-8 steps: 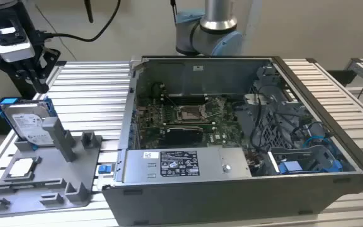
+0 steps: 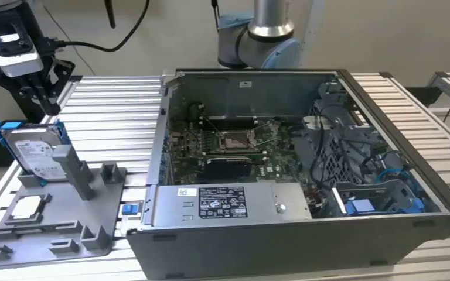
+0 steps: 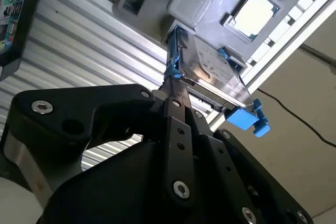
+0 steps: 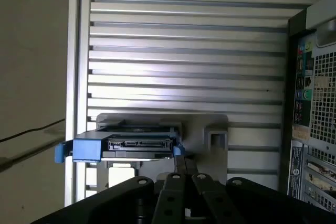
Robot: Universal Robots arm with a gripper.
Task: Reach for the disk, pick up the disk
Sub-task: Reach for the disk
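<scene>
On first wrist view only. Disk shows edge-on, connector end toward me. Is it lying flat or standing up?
Observer: Standing. In the exterior view the disk sits on its short end in a grey fixture, tilted back slightly, with its label face toward that camera.
Operator: Where's the gripper relative to it?
Observer: The gripper hangs just above the disk's top corner, the one on the exterior view's right. I cannot tell whether it touches.
Operator: Anything else on that fixture?
Observer: A white-topped chip lies flat in a pocket of the fixture, on the camera's side of the disk.
</scene>
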